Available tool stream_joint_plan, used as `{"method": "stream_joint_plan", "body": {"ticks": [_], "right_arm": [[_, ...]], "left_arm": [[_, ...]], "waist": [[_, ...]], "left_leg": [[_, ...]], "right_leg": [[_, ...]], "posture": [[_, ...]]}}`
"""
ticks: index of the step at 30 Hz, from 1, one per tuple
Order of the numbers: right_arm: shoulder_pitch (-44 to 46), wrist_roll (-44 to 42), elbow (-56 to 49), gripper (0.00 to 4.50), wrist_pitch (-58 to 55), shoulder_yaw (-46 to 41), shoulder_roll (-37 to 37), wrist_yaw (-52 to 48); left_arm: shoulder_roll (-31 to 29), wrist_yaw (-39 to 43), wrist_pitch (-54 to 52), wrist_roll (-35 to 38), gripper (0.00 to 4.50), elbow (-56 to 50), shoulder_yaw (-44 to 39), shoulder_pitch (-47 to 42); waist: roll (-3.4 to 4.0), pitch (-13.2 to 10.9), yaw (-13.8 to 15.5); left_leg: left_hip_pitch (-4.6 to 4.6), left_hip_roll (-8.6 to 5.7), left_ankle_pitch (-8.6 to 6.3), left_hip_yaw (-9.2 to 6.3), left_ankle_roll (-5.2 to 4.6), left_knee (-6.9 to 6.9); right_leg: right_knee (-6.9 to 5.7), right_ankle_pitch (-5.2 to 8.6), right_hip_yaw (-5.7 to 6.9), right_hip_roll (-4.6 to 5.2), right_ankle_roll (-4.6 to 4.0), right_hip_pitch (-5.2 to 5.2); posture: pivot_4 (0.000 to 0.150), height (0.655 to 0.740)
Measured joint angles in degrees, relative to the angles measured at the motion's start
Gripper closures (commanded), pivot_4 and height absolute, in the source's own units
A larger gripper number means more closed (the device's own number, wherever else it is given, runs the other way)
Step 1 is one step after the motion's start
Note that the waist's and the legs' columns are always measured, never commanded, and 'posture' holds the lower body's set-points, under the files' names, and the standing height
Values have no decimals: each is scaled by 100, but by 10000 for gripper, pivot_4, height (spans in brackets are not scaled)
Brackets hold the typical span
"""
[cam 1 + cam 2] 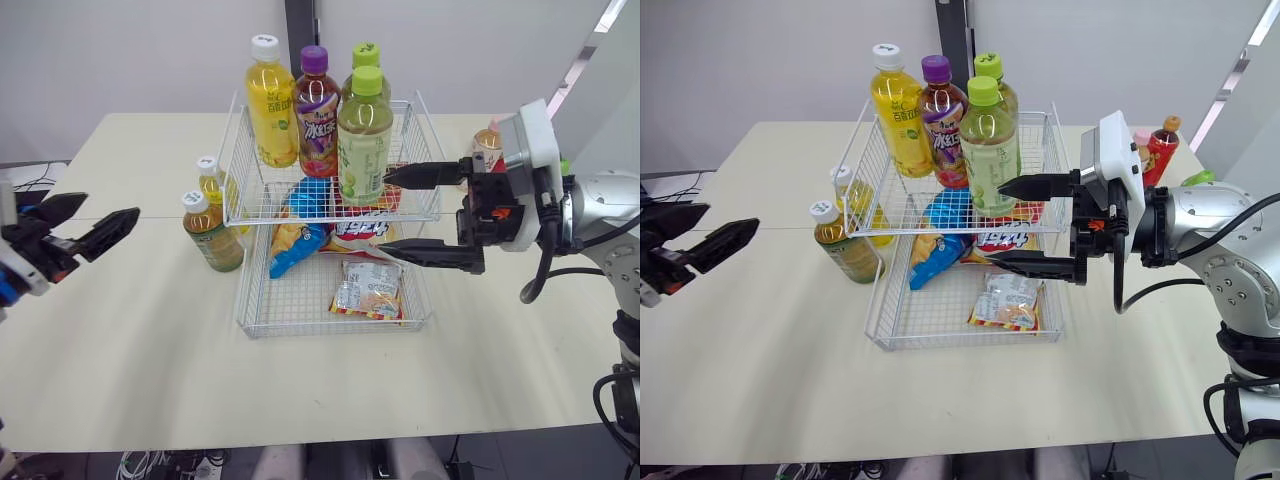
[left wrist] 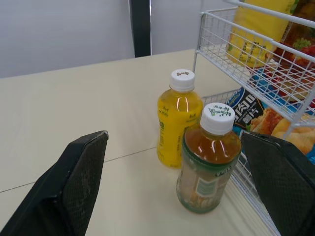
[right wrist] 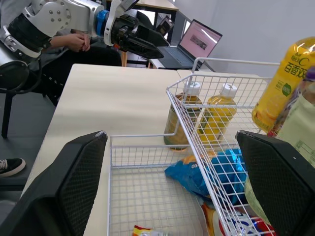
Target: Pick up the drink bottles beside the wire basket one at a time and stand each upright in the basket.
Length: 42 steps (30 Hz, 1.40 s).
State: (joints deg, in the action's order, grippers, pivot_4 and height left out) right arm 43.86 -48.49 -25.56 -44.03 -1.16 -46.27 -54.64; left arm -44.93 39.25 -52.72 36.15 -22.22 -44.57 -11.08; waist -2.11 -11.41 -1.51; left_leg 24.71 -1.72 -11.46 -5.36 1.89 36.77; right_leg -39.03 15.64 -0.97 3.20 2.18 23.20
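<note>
The two-tier wire basket stands mid-tabletop, nearer the far edge than the near one. Two small bottles are on the tabletop just beside the basket, on the side facing the left edge: a brown tea bottle with a white cap and green label, and behind it, toward the far edge, a yellow juice bottle, also white-capped. Both are upright and close together. Four bottles already stand upright in the upper tier: a tall yellow one, a purple-capped one, and two green-capped ones, one behind the other. The lower tier holds snack packets. The left gripper hovers over the tabletop near the left edge, its fingers spread and empty, well apart from the two small bottles. The right gripper is at the basket's side facing the right edge, fingers wide apart and holding nothing, the upper finger just beside the front green-capped bottle.
</note>
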Motion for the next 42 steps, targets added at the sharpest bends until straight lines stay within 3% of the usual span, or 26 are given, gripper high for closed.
{"method": "stream_joint_plan", "body": {"ticks": [6, 18, 29, 32, 40, 42], "right_arm": [[5, 23, 64, 0, 0, 3, 6, -40], [82, 52, 98, 0, -13, 21, 28, -43], [85, 36, 97, 0, -61, 21, 29, -31], [117, 35, 97, 0, -77, 21, 29, -30], [177, 17, 95, 0, -136, 21, 29, -28], [177, 15, 91, 0, -141, 21, 29, -24]], "left_arm": [[547, -952, -17, 64, 186, -265, 694, -429], [1046, -2417, 32, -650, 186, 95, 2103, -1340], [1269, -2614, 83, -844, 186, 260, 2419, -1338], [1269, -2610, 115, -870, 5436, 309, 2424, -1339], [1266, -2535, 293, -928, 29875, 406, 2453, -1336], [1266, -2497, 325, -943, 31194, 409, 2452, -1325]], "waist": [[-1, 0, 1], [-2, 1, 1], [-2, 1, -4], [-2, 1, -4], [-2, 1, -1], [-2, 1, -2]], "left_leg": [[0, 4, 0, 4, 0, 1], [0, 1, 0, 37, 0, 2], [0, 1, 0, 41, 0, 2], [0, 1, 0, 42, 0, 2], [0, 0, 0, 42, 0, 2], [0, 1, 0, 42, 0, 2]], "right_leg": [[-1, -6, 0, -8, -1, 0], [-2, -7, 0, -18, 1, 0], [-2, -7, 0, -18, 1, 0], [-2, -7, -1, -18, 1, 0], [-2, -7, -1, -18, 1, 0], [-2, -7, -1, -18, 1, 0]], "posture": [[1500, 7359], [1500, 7359], [1500, 7359], [1500, 7359], [1500, 7359], [1500, 7359]]}}
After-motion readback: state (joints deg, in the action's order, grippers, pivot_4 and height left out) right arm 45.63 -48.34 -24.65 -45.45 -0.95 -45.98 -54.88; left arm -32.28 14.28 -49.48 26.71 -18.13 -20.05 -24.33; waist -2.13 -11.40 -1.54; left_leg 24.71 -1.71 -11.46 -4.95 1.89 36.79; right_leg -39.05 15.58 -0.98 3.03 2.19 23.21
